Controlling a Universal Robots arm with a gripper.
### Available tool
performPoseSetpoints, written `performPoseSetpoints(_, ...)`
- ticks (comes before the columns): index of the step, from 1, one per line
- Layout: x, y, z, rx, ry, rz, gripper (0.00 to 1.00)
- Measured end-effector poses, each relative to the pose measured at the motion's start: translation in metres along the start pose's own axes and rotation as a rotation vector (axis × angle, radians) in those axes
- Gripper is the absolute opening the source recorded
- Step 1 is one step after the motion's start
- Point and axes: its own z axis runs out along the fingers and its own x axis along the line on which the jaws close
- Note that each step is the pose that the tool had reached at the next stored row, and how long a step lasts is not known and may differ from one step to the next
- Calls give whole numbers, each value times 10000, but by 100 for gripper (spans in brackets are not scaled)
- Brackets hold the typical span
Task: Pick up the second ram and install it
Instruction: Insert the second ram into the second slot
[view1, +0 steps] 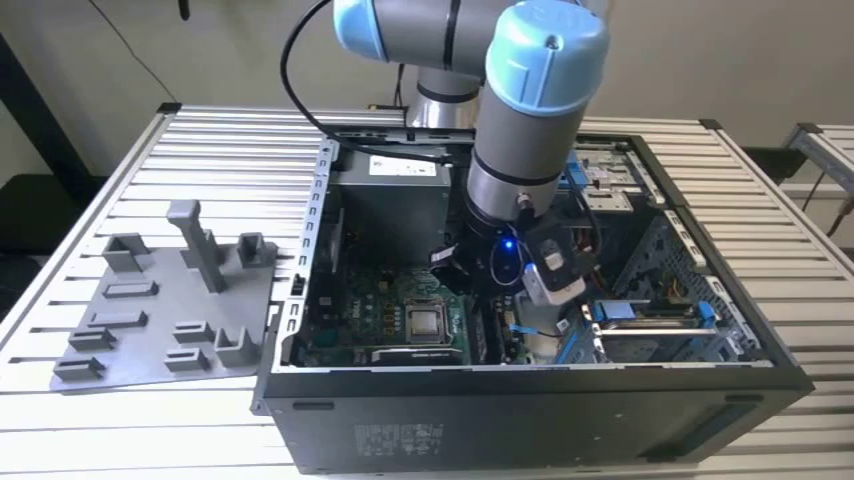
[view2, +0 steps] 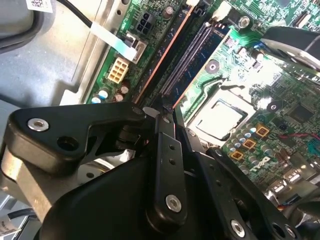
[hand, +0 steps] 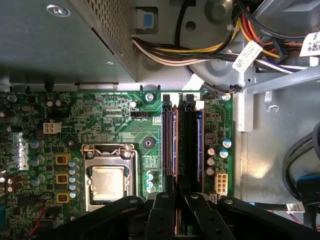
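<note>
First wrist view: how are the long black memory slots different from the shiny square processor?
The memory slots are long, narrow and black; the processor is square and silvery. The memory slots lie side by side as several strips; the processor is a single piece inside a metal frame. Both sit on the green motherboard.

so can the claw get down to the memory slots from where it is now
Probably yes. In the first wrist view the claw hangs right over one end of the memory slots, with nothing between them. The cable bundle lies past the slots' far end, and the processor socket sits beside them.
</note>
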Motion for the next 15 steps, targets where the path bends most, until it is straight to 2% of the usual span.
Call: performPoseSetpoints(15, -8, 4, 2, -1, 3, -45, 14)
